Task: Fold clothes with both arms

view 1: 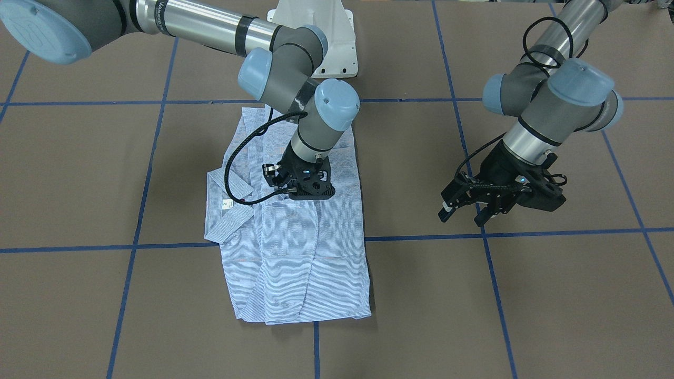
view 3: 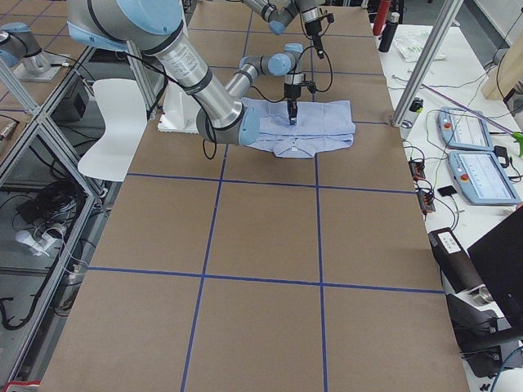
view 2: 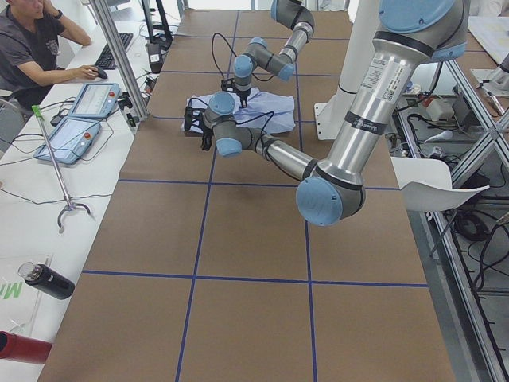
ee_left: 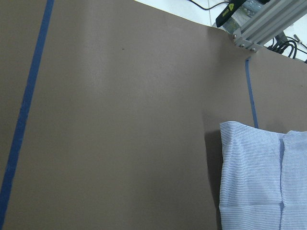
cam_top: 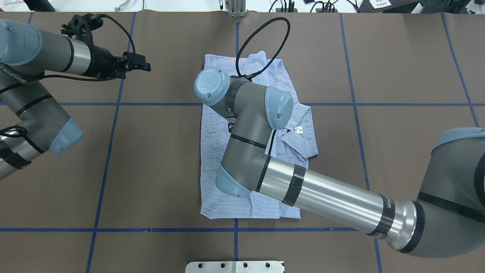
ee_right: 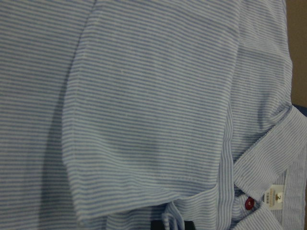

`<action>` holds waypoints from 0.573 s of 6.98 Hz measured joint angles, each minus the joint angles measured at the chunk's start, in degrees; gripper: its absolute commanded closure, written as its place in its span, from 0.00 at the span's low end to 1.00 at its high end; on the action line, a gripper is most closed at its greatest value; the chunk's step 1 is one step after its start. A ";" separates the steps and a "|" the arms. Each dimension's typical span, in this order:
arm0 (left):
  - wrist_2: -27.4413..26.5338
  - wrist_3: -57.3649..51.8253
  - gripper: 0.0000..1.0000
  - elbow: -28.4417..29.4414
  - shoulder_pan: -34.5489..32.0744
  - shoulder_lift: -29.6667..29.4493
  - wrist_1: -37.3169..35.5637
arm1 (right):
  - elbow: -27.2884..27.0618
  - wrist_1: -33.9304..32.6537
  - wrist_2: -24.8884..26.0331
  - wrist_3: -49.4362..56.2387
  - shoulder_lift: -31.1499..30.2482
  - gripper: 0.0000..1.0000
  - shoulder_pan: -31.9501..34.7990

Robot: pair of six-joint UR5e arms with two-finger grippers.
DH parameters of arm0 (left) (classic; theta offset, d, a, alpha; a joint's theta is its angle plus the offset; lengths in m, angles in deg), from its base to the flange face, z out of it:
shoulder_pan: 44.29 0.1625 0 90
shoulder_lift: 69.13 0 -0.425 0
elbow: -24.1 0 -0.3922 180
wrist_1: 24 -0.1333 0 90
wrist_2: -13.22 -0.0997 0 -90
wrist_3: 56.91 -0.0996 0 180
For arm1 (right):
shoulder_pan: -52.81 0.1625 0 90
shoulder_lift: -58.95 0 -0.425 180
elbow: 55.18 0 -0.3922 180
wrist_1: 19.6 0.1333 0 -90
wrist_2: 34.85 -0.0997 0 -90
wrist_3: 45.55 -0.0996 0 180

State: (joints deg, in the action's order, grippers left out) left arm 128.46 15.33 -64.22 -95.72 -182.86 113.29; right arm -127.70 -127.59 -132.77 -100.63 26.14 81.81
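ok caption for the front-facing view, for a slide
The right arm points its jaws down at the folded striped shirt, beside its collar; left arm hangs clear of it, jaws open.

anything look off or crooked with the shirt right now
Mostly tidy: the shirt lies folded in a rough rectangle. The one odd bit is the collar, which splays out past the fold's edge on the robot's right side, its flaps angled apart.

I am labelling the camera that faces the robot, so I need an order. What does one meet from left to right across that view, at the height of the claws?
collar of the shirt → right claw, down over the shirt → left claw, clear of the shirt
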 measured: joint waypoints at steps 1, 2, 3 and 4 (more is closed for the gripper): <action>-0.01 0.00 0.00 0.07 0.01 -0.13 0.00 | -1.12 0.04 -0.01 0.02 -0.89 1.00 0.06; -0.01 0.02 0.00 0.14 0.02 -0.35 0.00 | -3.06 0.05 -0.22 0.17 -2.39 1.00 0.42; -0.01 0.08 0.00 0.15 0.02 -0.58 0.00 | -5.94 0.08 -0.79 1.25 -4.51 1.00 1.39; -0.01 0.14 0.00 0.15 0.02 -0.76 0.00 | -10.26 0.30 -1.57 3.63 -7.94 1.00 2.65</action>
State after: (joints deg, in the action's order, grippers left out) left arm 128.45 15.47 -64.07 -95.70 -183.62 113.28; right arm -137.96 -127.30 -134.33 -97.01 18.20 84.47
